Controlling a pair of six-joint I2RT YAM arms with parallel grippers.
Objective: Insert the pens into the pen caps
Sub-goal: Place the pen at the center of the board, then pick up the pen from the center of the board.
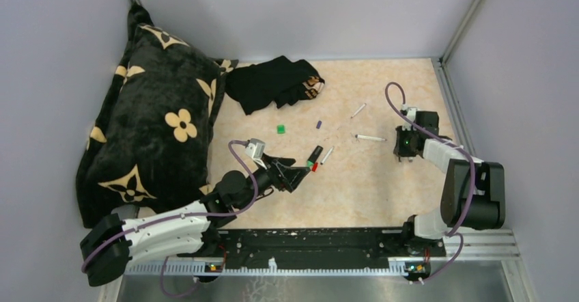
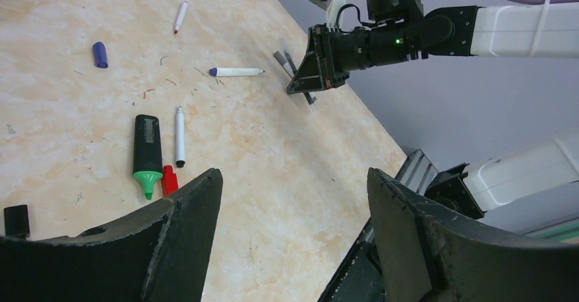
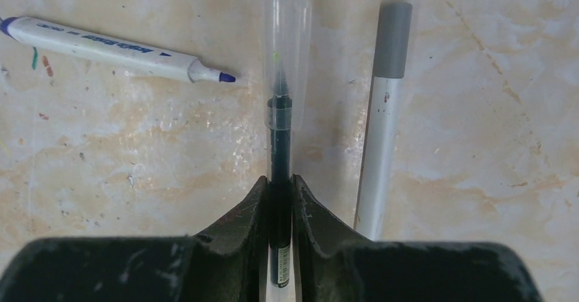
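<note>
R fingers (image 3: 247,210) clamped on thin black pen (image 3: 279,138), clear cap (image 3: 287,42) over tip; L fingers (image 2: 194,203) apart. Next, prob: release pen, R re-grips it nearer the cap.

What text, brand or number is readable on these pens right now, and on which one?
No text reads clearly.
Blue print along the white pen: too blurred to read.
Small pale label on the thin dark pen: too small to read.
Grey panel on the black marker: nothing legible.
</note>
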